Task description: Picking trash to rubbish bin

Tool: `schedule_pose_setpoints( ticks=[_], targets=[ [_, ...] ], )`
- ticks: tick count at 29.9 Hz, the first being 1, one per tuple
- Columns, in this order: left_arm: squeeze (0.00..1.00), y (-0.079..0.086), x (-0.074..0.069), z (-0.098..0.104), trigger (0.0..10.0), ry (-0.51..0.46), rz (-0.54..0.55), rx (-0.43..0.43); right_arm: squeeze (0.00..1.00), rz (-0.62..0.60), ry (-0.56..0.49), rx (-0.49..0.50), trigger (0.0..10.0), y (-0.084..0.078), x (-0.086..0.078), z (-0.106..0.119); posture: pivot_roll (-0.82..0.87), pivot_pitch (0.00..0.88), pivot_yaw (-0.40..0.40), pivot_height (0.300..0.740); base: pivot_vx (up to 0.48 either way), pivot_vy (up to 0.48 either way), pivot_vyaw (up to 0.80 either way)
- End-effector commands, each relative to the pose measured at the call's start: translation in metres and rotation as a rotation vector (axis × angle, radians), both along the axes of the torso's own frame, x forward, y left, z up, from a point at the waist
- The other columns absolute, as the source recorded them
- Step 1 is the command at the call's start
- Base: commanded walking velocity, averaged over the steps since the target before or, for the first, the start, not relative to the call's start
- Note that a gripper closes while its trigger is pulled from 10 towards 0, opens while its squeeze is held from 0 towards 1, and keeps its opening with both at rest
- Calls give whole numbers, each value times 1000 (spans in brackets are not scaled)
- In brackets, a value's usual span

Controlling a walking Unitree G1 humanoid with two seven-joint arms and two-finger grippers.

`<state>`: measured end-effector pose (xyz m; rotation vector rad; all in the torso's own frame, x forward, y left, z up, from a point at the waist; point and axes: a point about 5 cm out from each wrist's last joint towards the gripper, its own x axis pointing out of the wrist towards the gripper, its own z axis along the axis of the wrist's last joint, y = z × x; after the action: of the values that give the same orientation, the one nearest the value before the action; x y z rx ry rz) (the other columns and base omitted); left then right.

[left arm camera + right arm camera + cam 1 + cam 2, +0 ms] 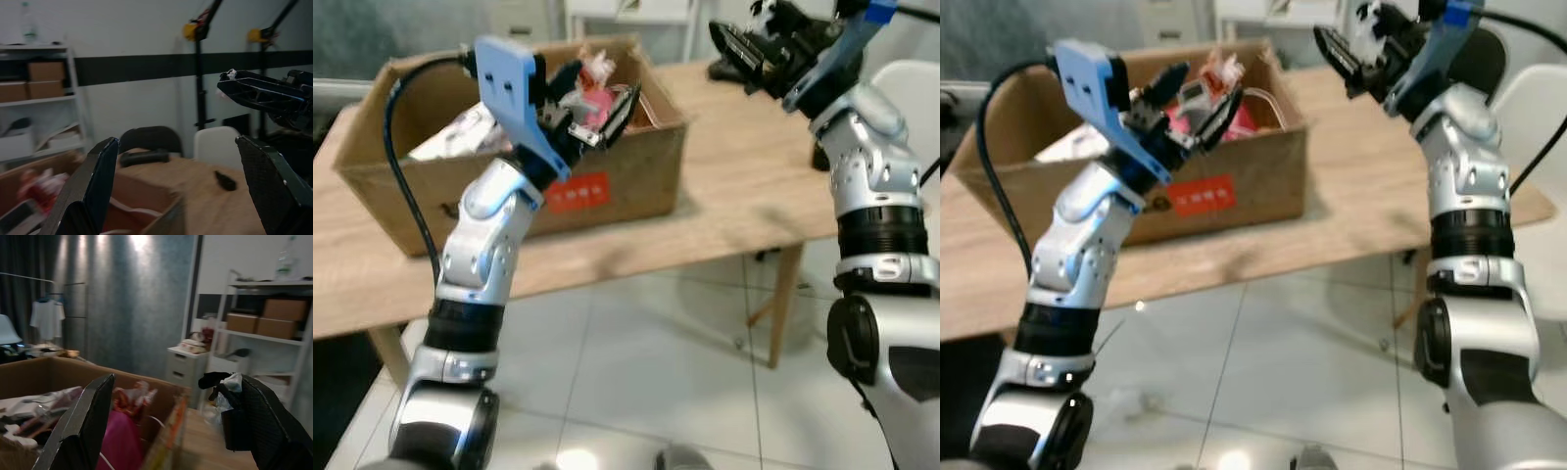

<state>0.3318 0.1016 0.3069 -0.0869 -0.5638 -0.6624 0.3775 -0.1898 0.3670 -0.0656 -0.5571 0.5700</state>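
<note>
Cardboard box (pixel 636 186) w/ trash (pixel 597 83) sits on wooden table (pixel 744 196). Left gripper (pixel 597 113) hovers over box, fingers spread, empty. Right gripper (pixel 1356 49) raised above table beside box, fingers apart, nothing held.

The cardboard box (pixel 607 191) has its contents partly hidden behind the left gripper (pixel 592 108) at upper centre. The trash (pixel 124 428) inside smears into pink and white blur, unidentifiable. The right gripper (pixel 744 49) is clipped by the top edge.
</note>
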Motion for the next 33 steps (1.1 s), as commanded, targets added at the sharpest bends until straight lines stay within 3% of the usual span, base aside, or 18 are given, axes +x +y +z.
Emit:
schedule_pose_setpoints(
  ticks=[1,25,33],
  targets=[
    [0,2,2,0,10000,9,7,-12,0,19,-3,-7,10000,6,0,0,-70,123,29,740,0,0,0],
    [0,2,5,2,10000,2,32,-4,0,58,4,-9,10000,13,-2,-8,-67,126,31,740,0,0,727],
    [0,-2,4,2,10000,-2,2,2,0,142,-25,0,10000,19,-9,-9,-69,126,26,740,0,0,0]
  ],
)
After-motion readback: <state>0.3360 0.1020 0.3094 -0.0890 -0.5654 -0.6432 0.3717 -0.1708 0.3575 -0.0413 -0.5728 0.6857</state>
